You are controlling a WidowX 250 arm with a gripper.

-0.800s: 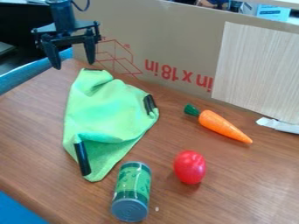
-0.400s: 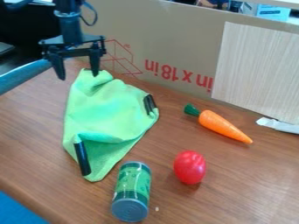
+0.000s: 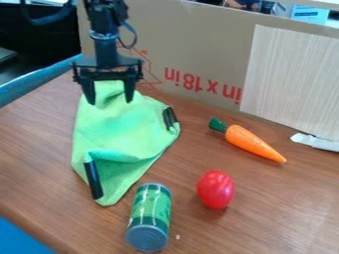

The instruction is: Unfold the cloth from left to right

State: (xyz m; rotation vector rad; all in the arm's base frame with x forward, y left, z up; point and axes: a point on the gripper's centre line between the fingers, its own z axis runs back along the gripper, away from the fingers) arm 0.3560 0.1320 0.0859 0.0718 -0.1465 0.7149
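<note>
The black gripper (image 3: pixel 110 100) hangs over the far end of the green cloth, its two fingers spread apart with nothing held between them. The green cloth (image 3: pixel 122 129) lies bunched and wrinkled on the left half of the wooden table, with a raised fold across its near part. One black clip is on its near left edge and another dark clip on its right corner; the cloth's far tip is partly behind the gripper.
A green can (image 3: pixel 149 217) lies near the cloth's near corner. To the right are a red tomato-like object (image 3: pixel 215 190) and an orange carrot (image 3: pixel 254 143). A cardboard panel (image 3: pixel 198 54) borders the brown table (image 3: pixel 258 213) at the back.
The gripper has moved right and down, from beyond the cloth's far left to over its far end. It remains open, and the cloth has not moved.
</note>
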